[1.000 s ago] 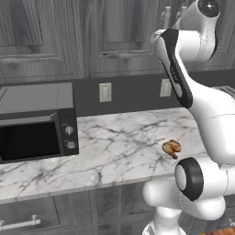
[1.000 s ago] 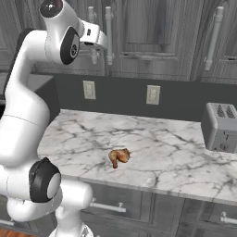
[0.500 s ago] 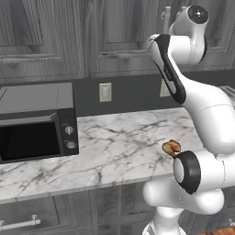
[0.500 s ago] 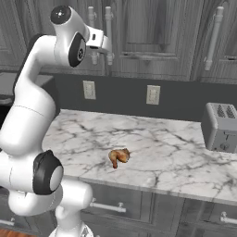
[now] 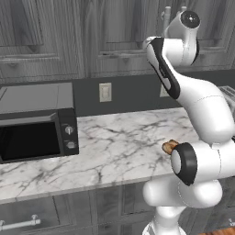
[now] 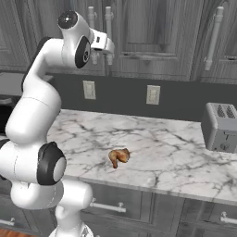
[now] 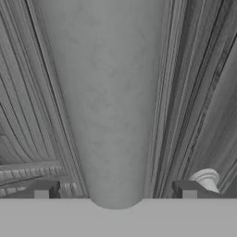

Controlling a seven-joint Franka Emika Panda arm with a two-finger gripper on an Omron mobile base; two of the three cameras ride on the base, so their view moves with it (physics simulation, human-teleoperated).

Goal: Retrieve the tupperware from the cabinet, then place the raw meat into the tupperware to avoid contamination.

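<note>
In the left base view, the arm reaches up to the cabinet [image 5: 119, 32], whose doors are closed. The raw meat [image 5: 169, 146] lies on the marble desk [image 5: 119, 147] near its front edge, partly hidden behind the arm. A black microwave [image 5: 36, 133] stands at the left end of the desk.

In the right base view, the gripper [image 6: 102, 56] is raised in front of the cabinet [image 6: 152, 37], at the lower end of the silver handle [image 6: 109, 32], a vertical bar whose long axis runs up and down the door. Its fingers stand apart, one on each side of the handle, and hold nothing. The raw meat [image 6: 119, 156] lies flat on the desk [image 6: 152, 148], well below the gripper, its long axis roughly across the picture with the thicker end to the right. A grey toaster [image 6: 221, 127] stands at the right end of the desk.

In the hand view, the handle [image 7: 109, 102] runs from top to bottom as a wide grey bar between the two spread fingertips [image 7: 44, 190], against the wood-grain door [image 7: 203, 92].
</note>
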